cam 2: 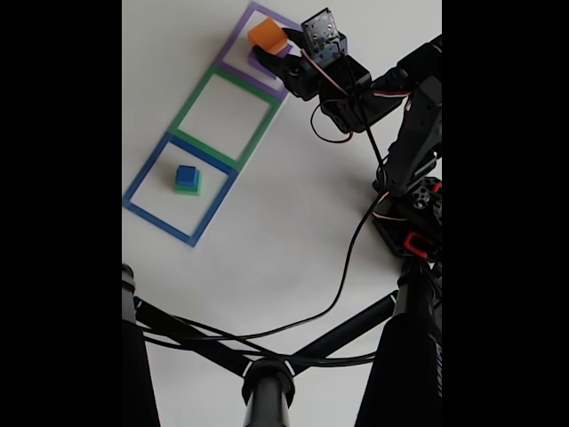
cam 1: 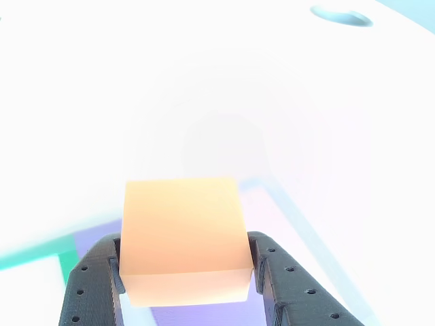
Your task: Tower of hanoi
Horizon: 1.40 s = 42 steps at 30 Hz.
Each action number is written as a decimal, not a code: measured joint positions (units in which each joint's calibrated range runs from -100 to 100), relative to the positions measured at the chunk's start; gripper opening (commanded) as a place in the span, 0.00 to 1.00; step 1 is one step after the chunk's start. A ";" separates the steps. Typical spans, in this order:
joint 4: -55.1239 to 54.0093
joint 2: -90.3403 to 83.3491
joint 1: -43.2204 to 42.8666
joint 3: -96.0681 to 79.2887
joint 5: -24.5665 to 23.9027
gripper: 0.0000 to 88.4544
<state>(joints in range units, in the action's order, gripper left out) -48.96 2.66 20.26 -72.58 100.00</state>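
**Now the orange block sits in the pinch, over the purple square**

Broadly, the white table [cam 2: 293, 240] carries three flat square outlines in a row in the fixed view: the purple outline [cam 2: 286, 20] at the top, the green outline [cam 2: 189, 104] in the middle, the blue outline [cam 2: 142, 182] lowest. The arm [cam 2: 404, 133] reaches in from the right toward the purple one.

The gripper [cam 1: 187, 272] is pressed against the two side faces of the orange block [cam 1: 183, 234], which it holds above the purple outline [cam 1: 95, 234]; whether the block is lifted or just touching down I cannot tell. In the fixed view the same orange block [cam 2: 267, 36] sits at the fingertips of the gripper [cam 2: 272, 50].

The small blue cube [cam 2: 186, 173] rests on a green block [cam 2: 188, 188] inside the blue outline, well apart from the arm.

The block looks like matte foam: probably light, slightly yielding and grippy rather than slick. Opposite flat sides, taken low and centred as here, seem the sound hold; hard squeezing could dent it or tilt it on release.
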 measured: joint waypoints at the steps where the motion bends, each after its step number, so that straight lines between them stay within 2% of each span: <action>1: 2.09 -2.53 -0.49 -0.35 0.00 0.12; 7: 19.58 -20.26 -1.23 -0.70 0.00 0.12; 12: 41.25 -35.29 -1.88 4.44 0.00 0.11; 17: 71.11 -46.18 -1.88 18.80 0.00 0.11; 21: 94.78 -48.54 -1.88 34.46 0.00 0.10; 27: 121.11 -48.63 -2.95 58.31 0.00 0.11; 34: 134.83 -48.37 -8.35 73.37 0.00 0.11; 42: 137.80 -46.43 -14.41 77.46 0.00 0.10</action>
<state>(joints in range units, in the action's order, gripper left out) 88.84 -43.77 5.85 4.87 100.00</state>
